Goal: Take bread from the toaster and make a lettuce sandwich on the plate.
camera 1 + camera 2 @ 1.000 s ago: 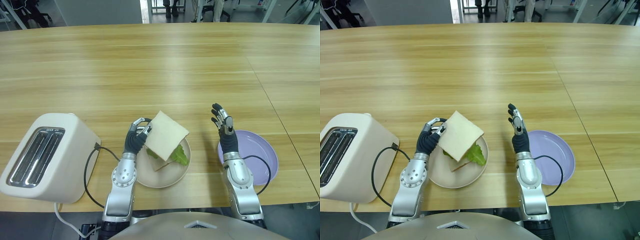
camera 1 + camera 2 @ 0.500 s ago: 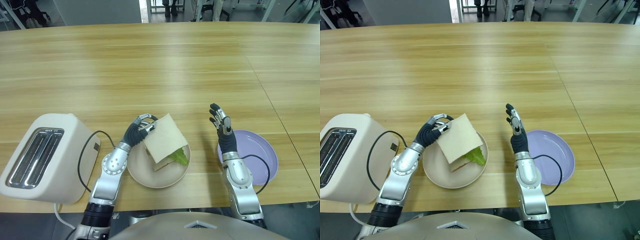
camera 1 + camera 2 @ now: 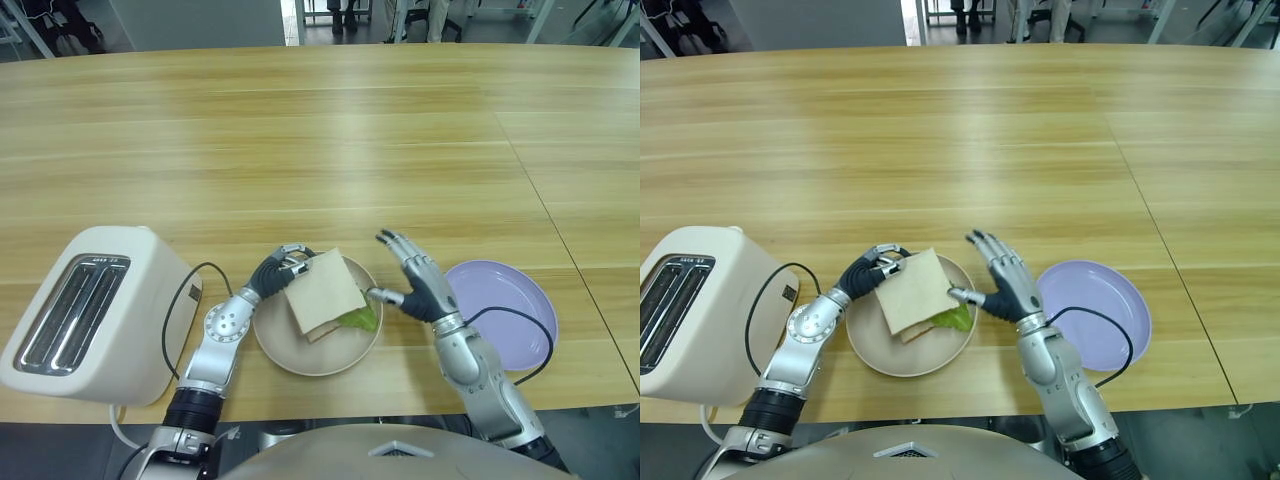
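Observation:
A beige plate sits near the table's front edge. On it lies a sandwich: a bottom slice, green lettuce showing at the right, and a top slice of bread over them. My left hand is shut on the top slice's left edge, at the plate's left rim. My right hand is open, fingers spread, just right of the plate with its thumb above the sandwich's right side. The cream toaster stands at the front left, and no bread shows in its slots.
An empty purple plate lies to the right of my right hand. A black cord loops from my left arm's wrist to its forearm. Open wooden table stretches behind the plates.
My left hand has lowered the top slice from a tilted hold above the plate down onto the lettuce. My right hand has swung from upright beside the purple plate leftward to the sandwich.

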